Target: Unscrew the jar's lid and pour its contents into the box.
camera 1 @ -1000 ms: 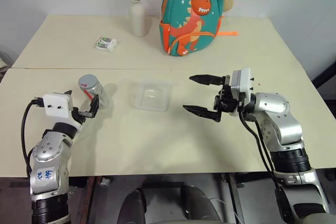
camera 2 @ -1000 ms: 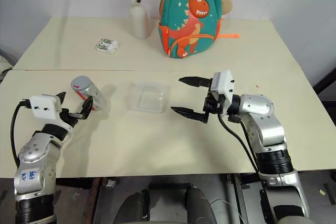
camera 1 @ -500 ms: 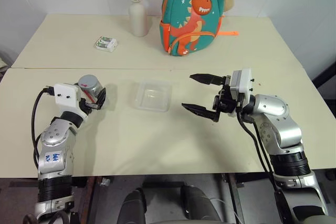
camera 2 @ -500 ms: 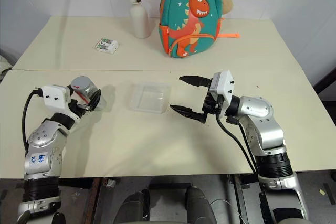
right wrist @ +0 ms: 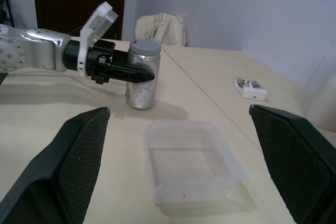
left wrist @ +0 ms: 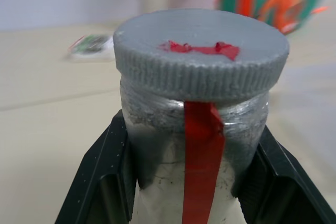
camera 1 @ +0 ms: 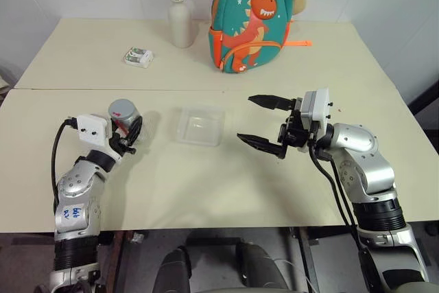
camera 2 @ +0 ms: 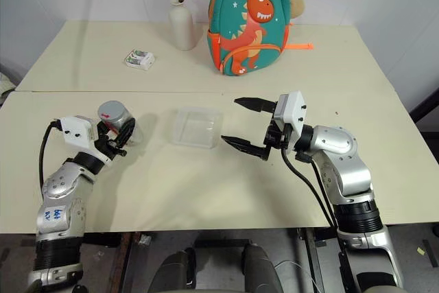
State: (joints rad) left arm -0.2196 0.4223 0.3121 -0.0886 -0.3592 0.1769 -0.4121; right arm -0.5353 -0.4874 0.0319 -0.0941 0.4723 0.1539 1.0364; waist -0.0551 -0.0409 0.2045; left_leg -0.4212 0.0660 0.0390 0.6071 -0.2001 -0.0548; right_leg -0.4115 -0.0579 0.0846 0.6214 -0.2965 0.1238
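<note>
Gripping the jar (camera 1: 124,119) round its body, your left claw (camera 1: 127,134) has its two black fingers (left wrist: 102,177) clamped on the walls just under the lid (left wrist: 201,51), which is screwed on. The jar stands upright on the desk (camera 1: 206,190), to the left of the box (camera 1: 200,125) and apart from it. It looks small, light and rigid (smooth clear walls, so likely slippery under twist); the ribbed edge of the lid is probably the best place for the other claw to bite. Your right claw (camera 1: 263,122) hangs wide apart and empty on the far side of the box, well clear of the jar. The box sits between the two claws, so you'd have to cross over it. The white vase (camera 1: 182,24), dinosaur backpack (camera 1: 252,18) and small packet (camera 1: 138,57) sit at the back, out of the way.
</note>
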